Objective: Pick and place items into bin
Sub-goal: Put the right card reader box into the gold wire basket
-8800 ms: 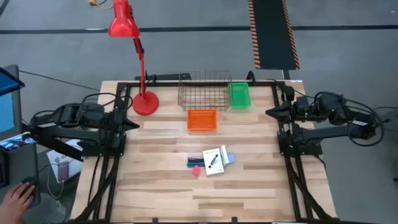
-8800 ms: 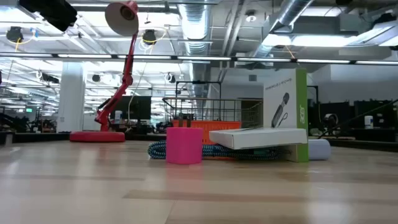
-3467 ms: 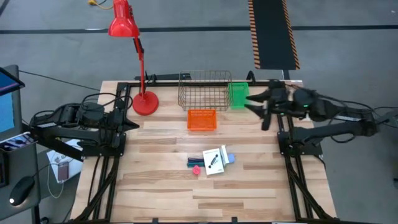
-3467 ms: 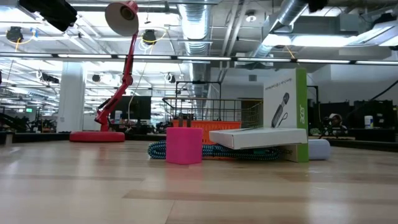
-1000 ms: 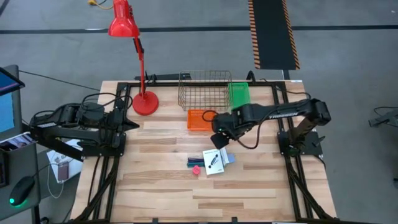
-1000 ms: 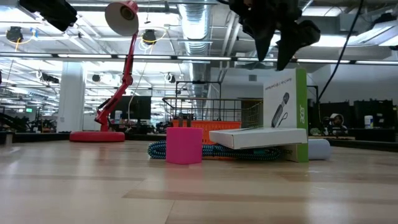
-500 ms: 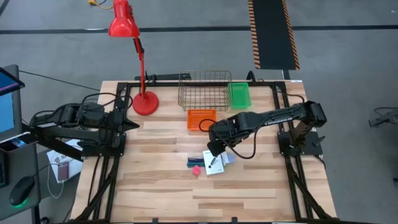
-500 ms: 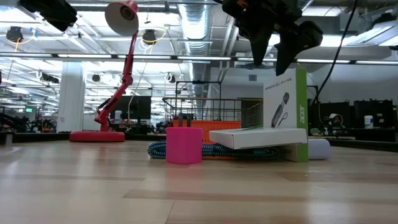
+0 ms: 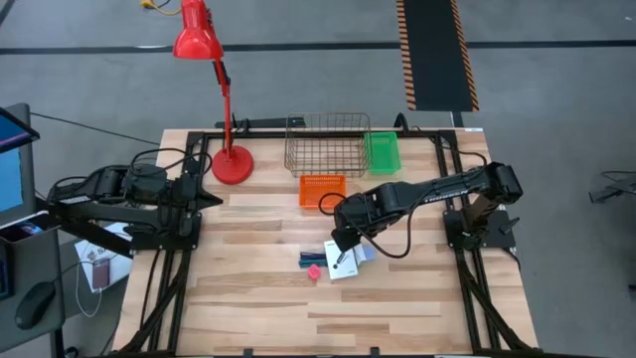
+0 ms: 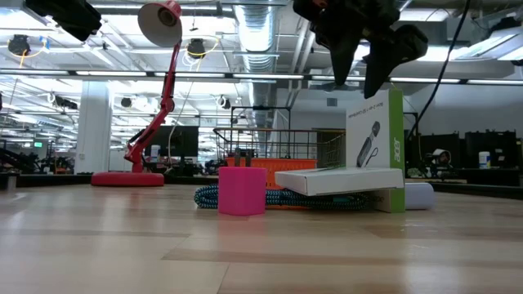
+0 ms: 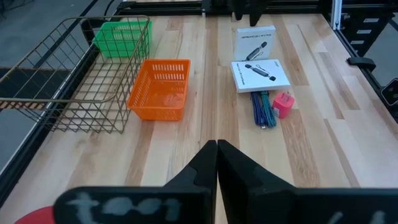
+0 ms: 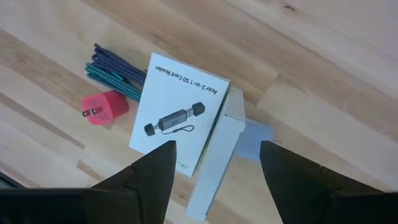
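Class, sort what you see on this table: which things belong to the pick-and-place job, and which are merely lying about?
Job:
flat white box
upright white box
braided cable
pink plug
pale blue piece
orange bin
right gripper, open above them

Lying about:
red lamp
wire basket
green bin

My right gripper point(image 12: 213, 162): fingers spread, open air beneath. Below: flat white printed box point(image 12: 179, 114), upright white box point(image 12: 214, 158) touching it; bare wooden tabletop point(image 12: 323, 81) around.
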Controlling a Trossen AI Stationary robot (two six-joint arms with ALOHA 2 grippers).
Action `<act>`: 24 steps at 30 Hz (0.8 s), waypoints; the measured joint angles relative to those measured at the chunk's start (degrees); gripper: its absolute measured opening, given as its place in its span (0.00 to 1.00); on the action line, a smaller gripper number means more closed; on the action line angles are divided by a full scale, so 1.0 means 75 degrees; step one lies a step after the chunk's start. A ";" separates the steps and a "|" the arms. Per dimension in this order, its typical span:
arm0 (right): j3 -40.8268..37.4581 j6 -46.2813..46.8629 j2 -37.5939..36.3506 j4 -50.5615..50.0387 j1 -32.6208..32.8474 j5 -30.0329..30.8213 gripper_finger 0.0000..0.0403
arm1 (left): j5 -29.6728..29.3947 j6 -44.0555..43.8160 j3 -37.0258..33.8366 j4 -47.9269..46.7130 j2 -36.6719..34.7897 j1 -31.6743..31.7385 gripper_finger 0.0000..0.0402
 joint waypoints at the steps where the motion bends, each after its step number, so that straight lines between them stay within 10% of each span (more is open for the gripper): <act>1: 0.0000 0.0000 0.0000 -0.0003 0.0006 0.0000 0.57 | 0.0000 0.0006 0.0000 0.0000 -0.0001 0.0001 0.00; 24: 0.0000 0.0201 -0.0003 -0.0029 0.0149 0.0169 0.57 | 0.0000 -0.0012 0.0000 0.0000 -0.0001 -0.0001 0.00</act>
